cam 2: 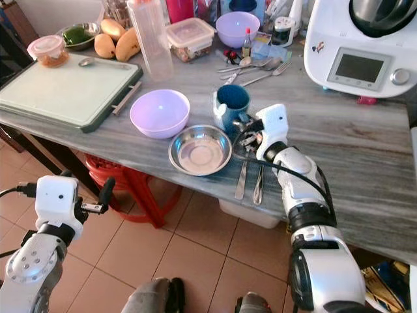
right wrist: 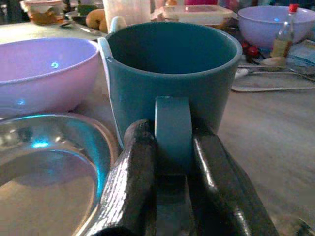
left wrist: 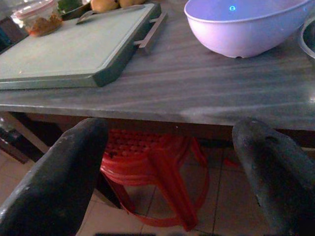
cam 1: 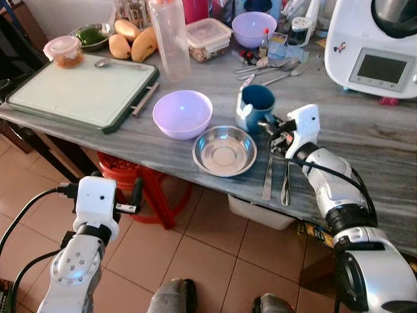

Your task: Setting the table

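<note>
A teal mug point(cam 1: 257, 104) stands upright on the grey table point(cam 1: 365, 140), just behind a steel bowl point(cam 1: 224, 150). My right gripper point(right wrist: 172, 162) is shut on the mug's handle point(right wrist: 172, 132), one black finger point(right wrist: 130, 172) on each side of it. A lilac bowl point(cam 1: 182, 113) sits to the mug's left. A fork point(cam 1: 268, 175) and a spoon point(cam 1: 286, 182) lie near the front edge, under my right forearm. My left gripper point(left wrist: 167, 172) hangs open in front of the table's edge, with nothing between its fingers.
A pale green cutting board point(cam 1: 81, 91) fills the table's left end. A clear jug point(cam 1: 169, 39), mangoes point(cam 1: 133, 42), food tubs, a second lilac bowl point(cam 1: 254, 27) and loose cutlery point(cam 1: 270, 67) crowd the back. A white kitchen machine point(cam 1: 374, 45) stands at back right. A red stool point(cam 1: 140, 189) is under the table.
</note>
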Tool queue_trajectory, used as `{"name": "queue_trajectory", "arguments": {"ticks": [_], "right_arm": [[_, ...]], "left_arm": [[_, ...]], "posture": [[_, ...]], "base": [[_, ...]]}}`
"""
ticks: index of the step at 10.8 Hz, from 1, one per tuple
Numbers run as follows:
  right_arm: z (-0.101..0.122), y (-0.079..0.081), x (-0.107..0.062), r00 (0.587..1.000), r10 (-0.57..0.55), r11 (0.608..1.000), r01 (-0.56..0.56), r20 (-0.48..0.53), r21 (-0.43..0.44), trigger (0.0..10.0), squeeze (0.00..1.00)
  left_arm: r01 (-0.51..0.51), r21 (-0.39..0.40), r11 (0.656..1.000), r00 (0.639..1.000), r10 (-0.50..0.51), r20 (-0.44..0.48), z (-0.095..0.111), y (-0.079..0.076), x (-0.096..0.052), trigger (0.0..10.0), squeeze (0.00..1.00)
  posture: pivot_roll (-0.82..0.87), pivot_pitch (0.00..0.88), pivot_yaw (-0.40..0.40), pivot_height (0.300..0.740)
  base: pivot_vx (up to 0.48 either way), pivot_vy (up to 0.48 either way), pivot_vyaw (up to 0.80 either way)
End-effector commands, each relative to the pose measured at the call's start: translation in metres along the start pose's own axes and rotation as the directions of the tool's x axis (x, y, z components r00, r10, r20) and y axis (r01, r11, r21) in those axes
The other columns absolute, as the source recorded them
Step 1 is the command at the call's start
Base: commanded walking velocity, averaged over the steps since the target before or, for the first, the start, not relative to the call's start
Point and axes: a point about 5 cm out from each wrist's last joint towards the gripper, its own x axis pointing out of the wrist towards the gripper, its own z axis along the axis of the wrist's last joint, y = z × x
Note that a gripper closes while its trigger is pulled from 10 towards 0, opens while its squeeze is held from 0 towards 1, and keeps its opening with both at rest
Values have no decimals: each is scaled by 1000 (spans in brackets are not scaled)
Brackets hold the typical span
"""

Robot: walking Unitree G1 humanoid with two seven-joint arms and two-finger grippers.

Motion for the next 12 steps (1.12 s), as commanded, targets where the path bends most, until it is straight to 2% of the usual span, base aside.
{"name": "queue_trajectory", "arguments": {"ticks": [1, 2, 4, 10, 12], "right_arm": [[3, 5, 4, 999, 34, 999, -34, 11, -15, 10000, 59], [3, 4, 3, 1000, 27, 999, -26, 13, -26, 10000, 1000], [6, -2, 2, 1000, -9, 998, 10, 16, -63, 10000, 1000], [17, -17, 0, 993, -100, 989, 106, 64, -104, 10000, 1000], [31, -19, -1, 983, -124, 983, 140, 134, -121, 10000, 1000]], "left_arm": [[1, 2, 1000, 1000, -1, 8, 4, 1, -1, 10000, 0], [2, 2, 1000, 1000, -2, 7, 4, 0, 0, 10000, 0], [4, -3, 1000, 1000, -4, 10, 4, -2, 3, 10000, 0], [1, -33, 999, 1000, 0, 29, 6, -8, 13, 10000, 0], [-19, -47, 999, 999, 21, 44, 6, -11, 21, 10000, 0]], "posture": [[164, 122, 105, 740], [162, 120, 106, 740], [158, 112, 103, 740], [142, 76, 84, 740], [126, 43, 66, 740]], "base": [[0, 0, 0], [0, 0, 0], [0, 0, 0], [0, 0, 0], [0, 0, 0]]}}
